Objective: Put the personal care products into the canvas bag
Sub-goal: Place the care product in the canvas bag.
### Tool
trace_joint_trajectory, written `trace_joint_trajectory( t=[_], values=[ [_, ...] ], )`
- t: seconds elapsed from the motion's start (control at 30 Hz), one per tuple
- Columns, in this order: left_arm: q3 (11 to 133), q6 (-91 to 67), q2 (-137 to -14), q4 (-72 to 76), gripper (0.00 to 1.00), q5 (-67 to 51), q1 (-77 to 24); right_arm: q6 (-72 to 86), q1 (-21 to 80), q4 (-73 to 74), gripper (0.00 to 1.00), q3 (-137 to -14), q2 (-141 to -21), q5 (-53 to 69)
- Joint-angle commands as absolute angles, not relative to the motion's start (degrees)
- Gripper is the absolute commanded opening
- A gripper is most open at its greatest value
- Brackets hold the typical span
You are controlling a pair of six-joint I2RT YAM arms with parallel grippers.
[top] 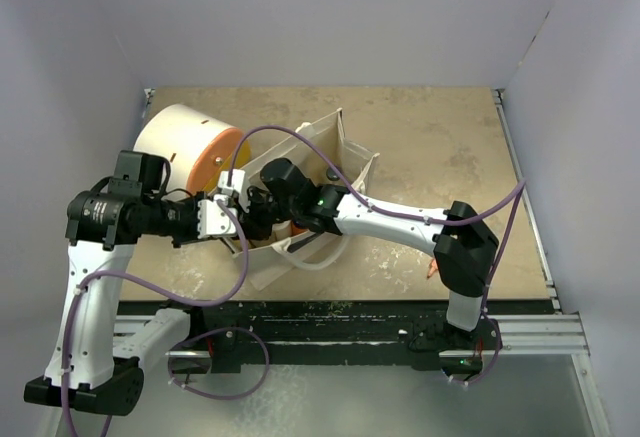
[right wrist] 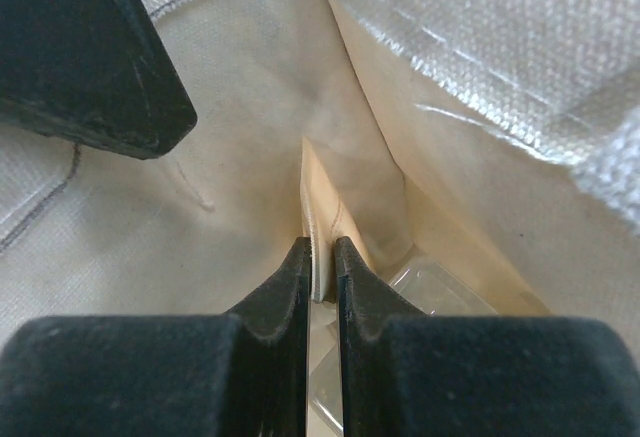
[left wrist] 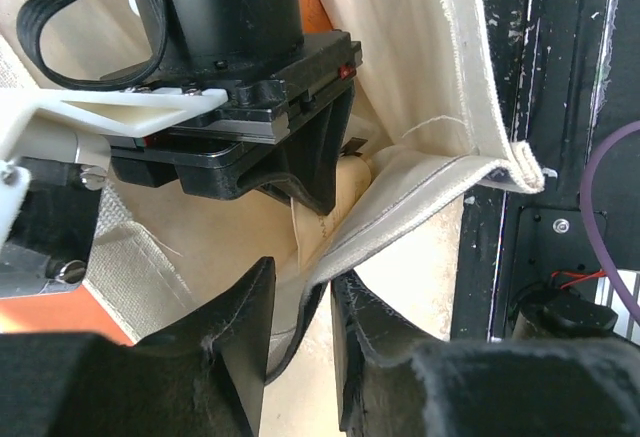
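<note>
The cream canvas bag [top: 345,152] stands upright with its mouth open upward. My left gripper [top: 228,225] is closing on the bag's rim fabric [left wrist: 400,207], its fingertips [left wrist: 305,302] on either side of the cloth. My right gripper [top: 262,219] reaches deep inside the bag [right wrist: 480,87]. Its jaws [right wrist: 322,257] are shut on a thin beige stitched strip [right wrist: 318,197] that looks like the bag's inner seam. A clear product [right wrist: 440,287] lies at the bag's bottom beside the fingers. An orange product [top: 300,225] shows inside the mouth. Other products are hidden.
The big white drum with an orange end [top: 185,147] lies just left of the bag, behind my left arm. A loop handle [top: 320,257] trails from the bag toward the table's front edge. Grey walls close in the table on three sides.
</note>
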State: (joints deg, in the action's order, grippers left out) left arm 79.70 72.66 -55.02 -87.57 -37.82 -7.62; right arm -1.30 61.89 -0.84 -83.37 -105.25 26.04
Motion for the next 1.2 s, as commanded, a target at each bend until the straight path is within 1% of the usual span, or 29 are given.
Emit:
trace_joint_trajectory(
  t=[0.0, 0.07, 0.13, 0.17, 0.33, 0.57, 0.8, 1.17],
  values=[
    [78.5, 72.8, -55.0, -88.8, 0.27, -37.9, -7.5, -1.1, 62.7, 3.5, 0.02, -85.5, -104.1, 27.0],
    [78.9, 72.3, -55.6, -88.8, 0.17, -38.9, -7.5, -1.1, 62.7, 4.0, 0.02, -86.0, -104.5, 27.2],
    [79.9, 71.6, -55.9, -88.8, 0.01, -39.8, -7.5, -1.3, 62.7, 4.2, 0.02, -86.4, -104.8, 27.7],
    [80.8, 71.1, -55.9, -88.8, 0.00, -40.4, -7.5, -1.3, 62.7, 4.3, 0.02, -86.6, -105.0, 28.1],
    [84.8, 70.0, -54.9, -88.8, 0.00, -44.4, -7.5, -1.7, 62.7, 5.0, 0.03, -87.5, -106.0, 29.2],
    [88.0, 70.2, -53.6, -88.8, 0.00, -46.7, -7.5, -2.0, 62.7, 4.9, 0.03, -86.9, -106.6, 28.1],
    [86.5, 71.8, -53.1, -88.7, 0.00, -43.6, -7.5, -2.0, 62.7, 4.2, 0.05, -85.5, -107.3, 28.3],
    [86.1, 73.1, -52.5, -88.7, 0.00, -41.1, -7.5, -2.9, 62.8, 2.5, 0.13, -83.0, -108.3, 28.8]
  ],
)
